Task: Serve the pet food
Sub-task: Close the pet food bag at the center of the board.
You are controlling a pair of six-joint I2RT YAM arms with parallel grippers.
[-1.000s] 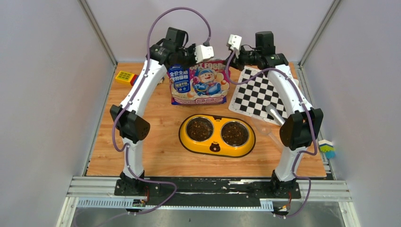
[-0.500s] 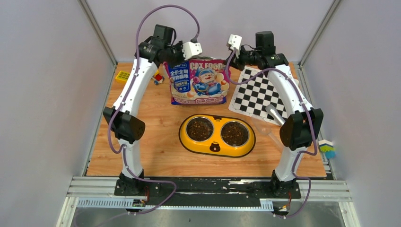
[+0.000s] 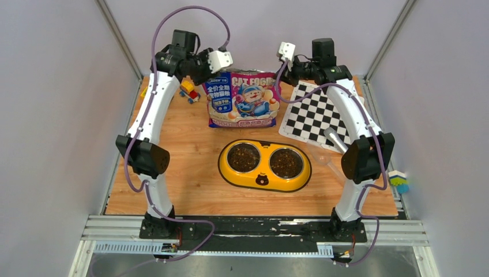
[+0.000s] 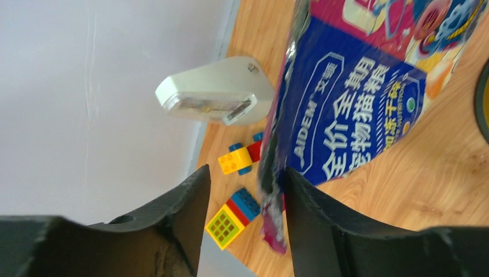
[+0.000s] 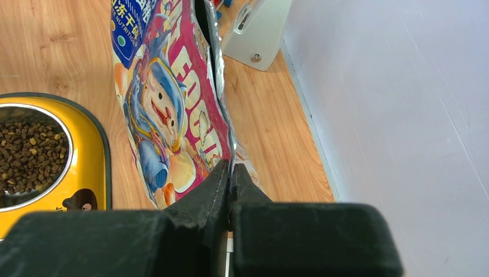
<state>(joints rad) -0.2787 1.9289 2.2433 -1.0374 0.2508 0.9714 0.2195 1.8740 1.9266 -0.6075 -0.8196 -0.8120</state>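
Observation:
The pet food, dark brown kibble (image 3: 244, 157), fills both steel bowls of the yellow feeder (image 3: 264, 178); one bowl of kibble (image 5: 29, 153) shows in the right wrist view. The glossy cat food bag (image 3: 243, 101) stands upright behind the feeder. My right gripper (image 3: 281, 73) is shut on the bag's top right edge, its jaws pinching the foil (image 5: 230, 165). My left gripper (image 3: 207, 72) is at the bag's top left corner, open (image 4: 245, 170); the bag's (image 4: 352, 115) crumpled edge lies against the inner face of its right finger.
A checkerboard mat (image 3: 316, 112) lies right of the bag, with a clear plastic scoop (image 3: 327, 160) at its near edge. Toy bricks (image 3: 188, 90) sit left of the bag, below my left gripper (image 4: 233, 216). The back wall is close behind both grippers.
My left gripper has opened off the bag's top left corner, and the left arm has swung left and back. The right arm and the bag have stayed put.

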